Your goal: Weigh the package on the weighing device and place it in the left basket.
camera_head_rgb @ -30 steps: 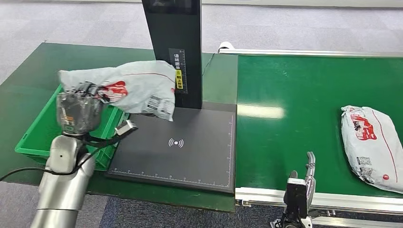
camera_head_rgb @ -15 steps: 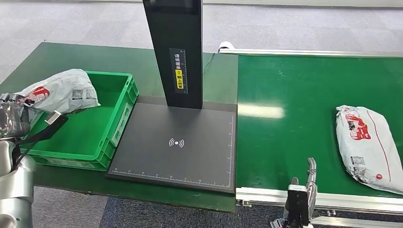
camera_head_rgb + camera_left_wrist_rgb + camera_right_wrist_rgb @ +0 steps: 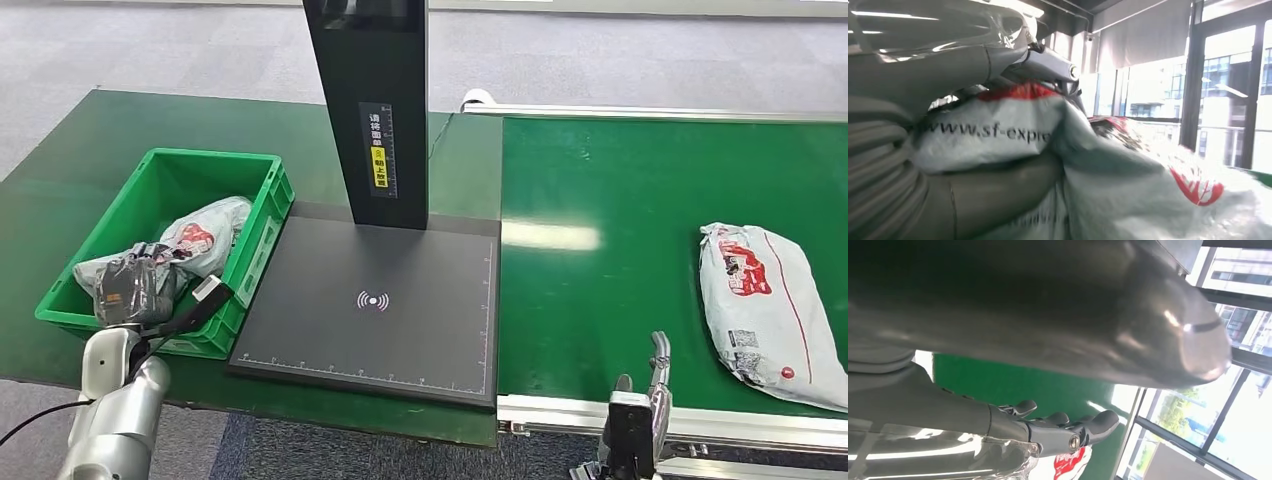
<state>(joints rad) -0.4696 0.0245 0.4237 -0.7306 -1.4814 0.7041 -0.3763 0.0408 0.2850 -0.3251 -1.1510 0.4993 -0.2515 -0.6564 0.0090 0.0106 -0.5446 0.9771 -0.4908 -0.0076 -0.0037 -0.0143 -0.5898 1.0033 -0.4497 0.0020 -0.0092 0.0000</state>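
Note:
A grey-white courier package (image 3: 207, 232) with red print lies inside the green basket (image 3: 214, 159) at the left of the table. My left hand (image 3: 134, 289) is down in the basket's near end and is letting go of the package's near end. The left wrist view shows the package (image 3: 1128, 185) between the thumb and the fingers (image 3: 1048, 62). The black weighing platform (image 3: 400, 330) beside the basket is bare. My right hand (image 3: 640, 412) hangs low at the conveyor's near edge, fingers (image 3: 1058, 430) spread and holding nothing.
A black column (image 3: 375, 100) rises from the back of the platform. A second package (image 3: 768, 310) of the same kind lies on the green conveyor belt (image 3: 620, 200) at the right. A cable runs from my left wrist past the basket's near corner.
My left hand carried the package from above the platform's left edge out over the basket, then lowered it inside. The second package has drifted slightly left on the belt.

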